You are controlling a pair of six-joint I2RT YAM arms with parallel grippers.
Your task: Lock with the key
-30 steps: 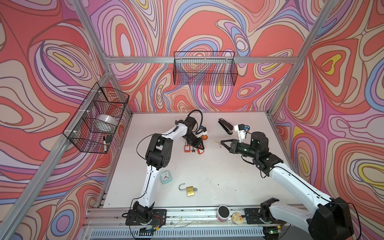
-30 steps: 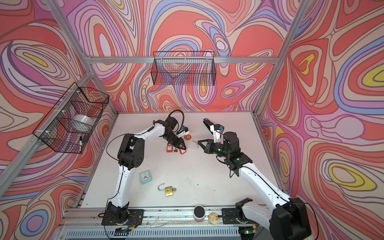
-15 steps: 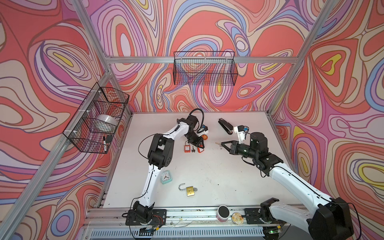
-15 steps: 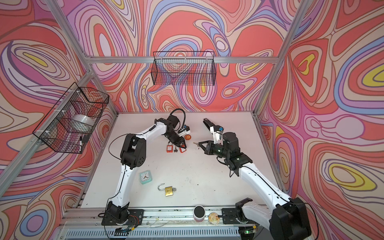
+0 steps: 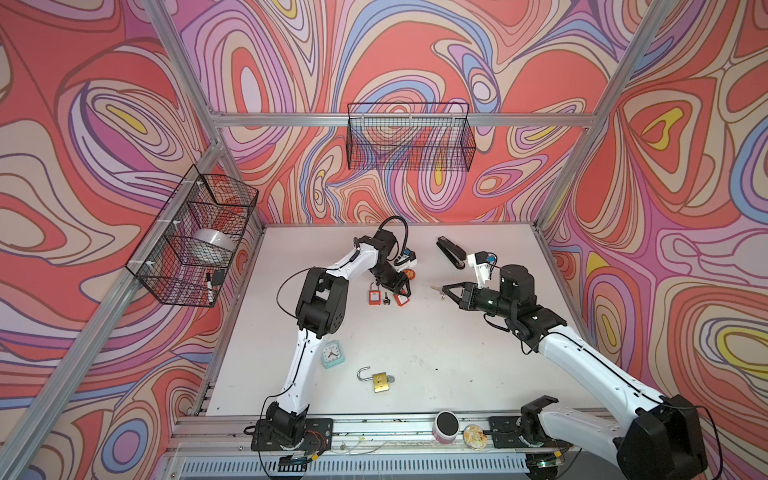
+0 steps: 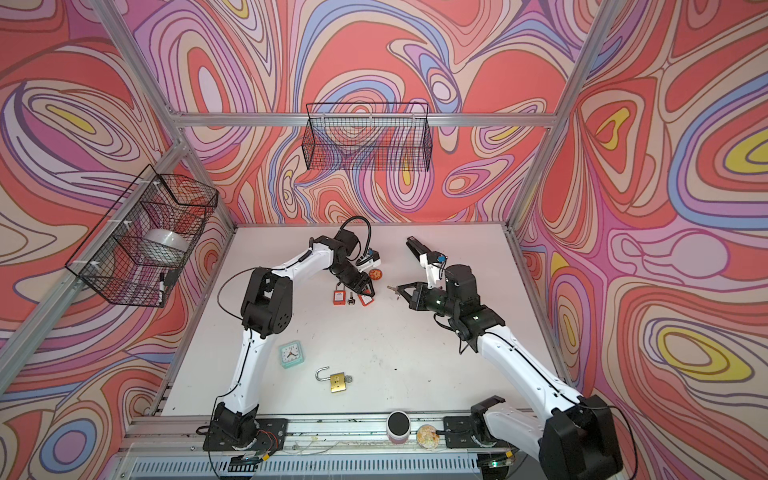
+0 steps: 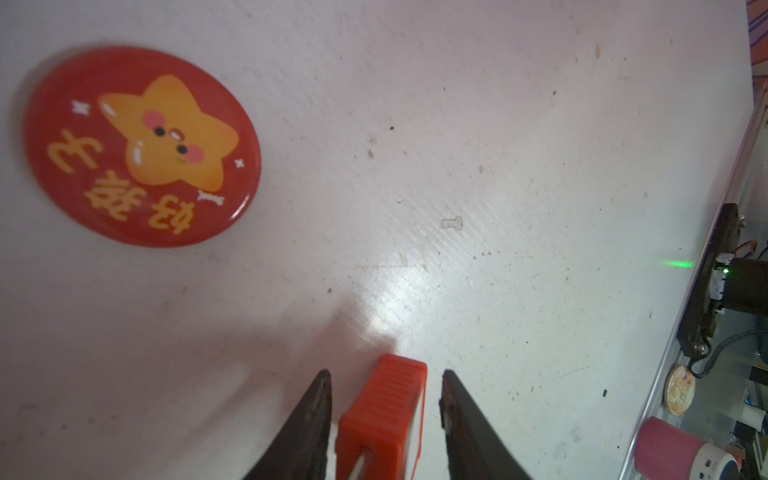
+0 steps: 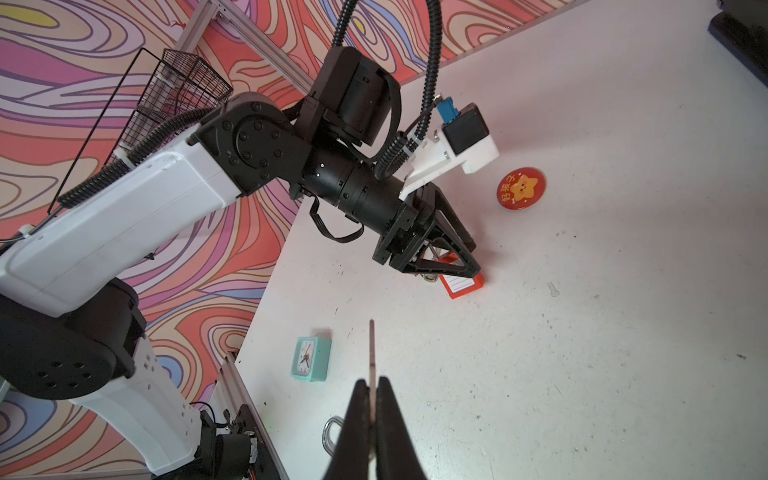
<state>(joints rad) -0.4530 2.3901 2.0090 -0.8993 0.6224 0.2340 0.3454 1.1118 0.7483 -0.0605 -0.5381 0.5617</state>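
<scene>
My left gripper [image 5: 400, 288] [image 7: 385, 374] is open and reaches down over a red padlock [image 7: 386, 411] [image 8: 463, 286] lying on the table. One finger stands on each side of the padlock, with a gap at both. A second red padlock [image 5: 375, 295] lies just left of it, and a small silver key [image 5: 387, 298] sits between them. My right gripper [image 5: 445, 289] [image 8: 372, 380] hovers to the right, shut on a thin key [image 5: 435, 287] [image 8: 372, 353] that points toward the left gripper. A brass padlock [image 5: 381, 382] with its shackle swung open lies near the table's front.
A round red star badge [image 5: 409, 274] [image 7: 141, 145] lies beside the left gripper. A black stapler [image 5: 451, 251] sits behind the right gripper and a mint clock [image 5: 332, 354] by the left arm. A pink cup [image 5: 446, 424] stands on the front rail. Wire baskets [image 5: 409, 141] hang on the walls.
The left gripper's jaws have spread apart from the red padlock, which now lies free between them. The right gripper with its key has barely moved.
</scene>
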